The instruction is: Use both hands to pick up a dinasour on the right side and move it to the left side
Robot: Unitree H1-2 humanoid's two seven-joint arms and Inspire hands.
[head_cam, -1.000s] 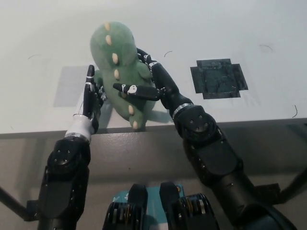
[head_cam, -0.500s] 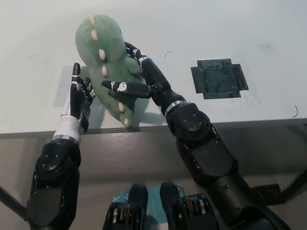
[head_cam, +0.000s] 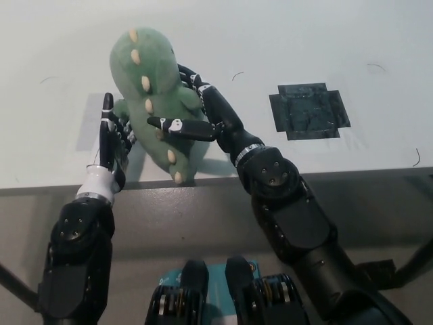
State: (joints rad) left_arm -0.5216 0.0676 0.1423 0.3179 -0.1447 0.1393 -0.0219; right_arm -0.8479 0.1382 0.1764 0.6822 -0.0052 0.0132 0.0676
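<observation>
A green toy dinosaur (head_cam: 152, 95) with a row of cream spikes down its back sits between the two hands. It is held from both sides.

The right hand (head_cam: 199, 115) is black. It presses on the side of the dinosaur that is toward the dark patch. Some of its fingers (head_cam: 177, 126) reach across the dinosaur's back, over the spikes, and others extend behind the body. This hand is open against the toy.

The left hand (head_cam: 111, 139) presses on the other side of the dinosaur. Its fingers point up and away from the robot, flat against the toy's side and little arm. The two hands squeeze the dinosaur between them.

The dinosaur's head is past the fingertips of both hands, farther from the robot. Its tail tip points back toward the robot, between the two wrists, close to the front edge of the white desk (head_cam: 304, 40). I cannot tell if the dinosaur is touching the desk or is lifted a little.

A dark square patch (head_cam: 309, 111) lies flat on the desk, well apart from the right hand, on its outer side.
</observation>
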